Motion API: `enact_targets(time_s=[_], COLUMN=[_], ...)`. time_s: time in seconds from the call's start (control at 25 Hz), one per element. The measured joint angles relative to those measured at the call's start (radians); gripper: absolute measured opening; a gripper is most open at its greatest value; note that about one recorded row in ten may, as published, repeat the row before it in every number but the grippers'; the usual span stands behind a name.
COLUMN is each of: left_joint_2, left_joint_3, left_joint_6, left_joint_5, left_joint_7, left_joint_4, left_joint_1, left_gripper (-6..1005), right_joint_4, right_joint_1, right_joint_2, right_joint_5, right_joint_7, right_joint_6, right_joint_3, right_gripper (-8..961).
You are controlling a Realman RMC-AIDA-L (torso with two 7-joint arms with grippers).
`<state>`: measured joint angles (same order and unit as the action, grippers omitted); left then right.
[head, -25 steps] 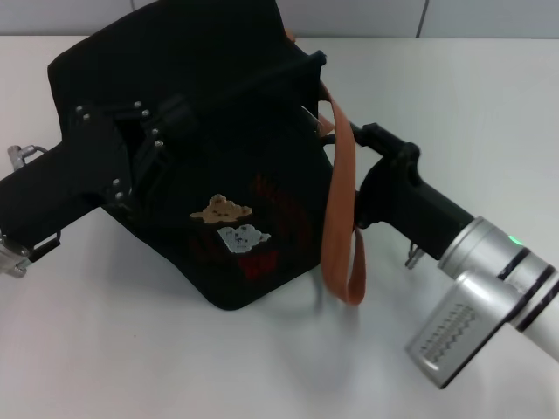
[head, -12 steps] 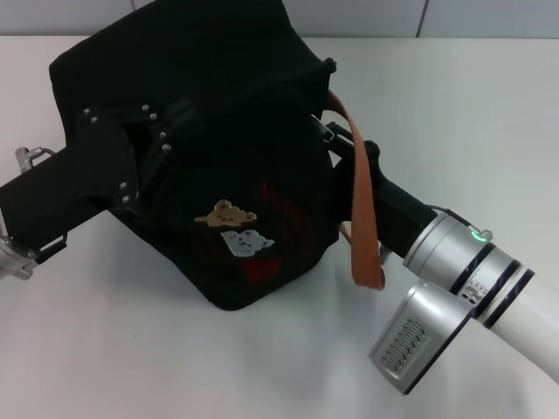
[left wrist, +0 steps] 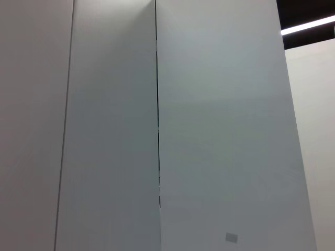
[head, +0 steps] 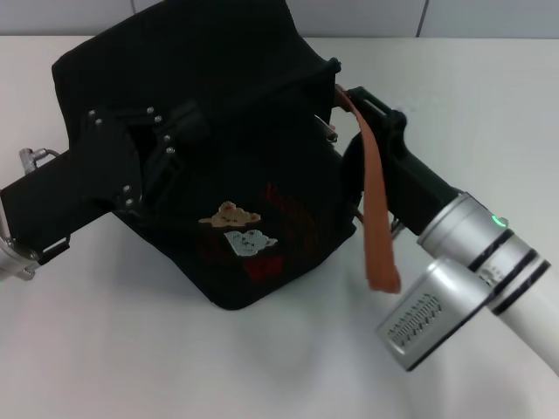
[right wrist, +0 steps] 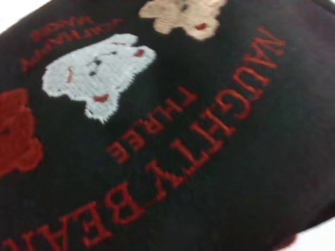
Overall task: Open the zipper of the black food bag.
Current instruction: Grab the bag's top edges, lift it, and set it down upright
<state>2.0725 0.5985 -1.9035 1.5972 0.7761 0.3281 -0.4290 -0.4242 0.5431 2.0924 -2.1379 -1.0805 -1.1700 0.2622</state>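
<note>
While on white table — black food bag, both hands at sides

A white table meets grey wall panels under a ceiling light strip.

On the black food bag, you can read red embroidered lettering in the right wrist view: "NAUGHTY" in the largest line, "THREE" in a smaller line just beside it, and "BEAR" following "NAUGHTY" in the same large line, running to the picture's edge. You will also find a smaller red line near the white bear patch; it looks like two short words but is too blurred to read. In the head view the same lettering shows only as faint red marks around the bear patches.
</note>
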Motion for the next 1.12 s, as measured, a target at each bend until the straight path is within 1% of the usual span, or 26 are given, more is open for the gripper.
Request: enact_targets(time_s=[0.28, 0.4, 0.52, 0.56, 0.6, 0.64, 0.72, 0.76, 0.8, 0.96, 1.12], left_joint_2=[0.000, 0.000, 0.000, 0.000, 0.000, 0.000, 0.000, 0.000, 0.000, 0.000, 0.000], left_joint_3=[0.001, 0.001, 0.001, 0.001, 0.001, 0.001, 0.001, 0.001, 0.001, 0.001, 0.001], left_joint_6=[0.001, 0.002, 0.004, 0.005, 0.005, 0.006, 0.007, 0.008, 0.008, 0.008, 0.009], left_joint_5=[0.000, 0.000, -0.001, -0.001, -0.001, -0.001, -0.001, -0.001, -0.001, -0.001, 0.000], left_joint_7=[0.000, 0.000, 0.000, 0.000, 0.000, 0.000, 0.000, 0.000, 0.000, 0.000, 0.000], left_joint_4=[-0.001, -0.001, -0.001, -0.001, -0.001, -0.001, -0.001, -0.001, -0.001, -0.001, -0.001], left_joint_1=[-0.002, -0.002, 0.002, 0.004, 0.004, 0.004, 0.004, 0.004, 0.004, 0.005, 0.006], left_gripper=[22, 22, 22, 22, 22, 22, 22, 22, 22, 22, 22], right_joint_4=[0.004, 0.004, 0.007, 0.023, 0.023, 0.037, 0.073, 0.104, 0.104, 0.159, 0.181], right_joint_1=[-0.035, -0.052, -0.061, -0.061, -0.061, -0.059, -0.055, -0.053, -0.053, -0.031, -0.016], right_joint_2=[0.000, -0.002, -0.008, -0.010, -0.010, -0.010, -0.011, -0.011, -0.011, -0.010, -0.008], right_joint_5=[0.001, -0.001, -0.005, -0.009, -0.009, -0.017, -0.054, -0.104, -0.104, -0.156, -0.174], right_joint_7=[0.003, 0.045, 0.157, 0.248, 0.248, 0.290, 0.396, 0.488, 0.488, 0.607, 0.645], right_joint_6=[-0.027, -0.027, -0.035, -0.058, -0.058, -0.073, -0.114, -0.148, -0.148, -0.159, -0.151], right_joint_3=[0.001, 0.000, -0.006, -0.009, -0.009, -0.010, -0.010, -0.006, -0.006, -0.012, -0.012], right_gripper=[606, 606, 606, 606, 606, 606, 606, 606, 606, 606, 606])
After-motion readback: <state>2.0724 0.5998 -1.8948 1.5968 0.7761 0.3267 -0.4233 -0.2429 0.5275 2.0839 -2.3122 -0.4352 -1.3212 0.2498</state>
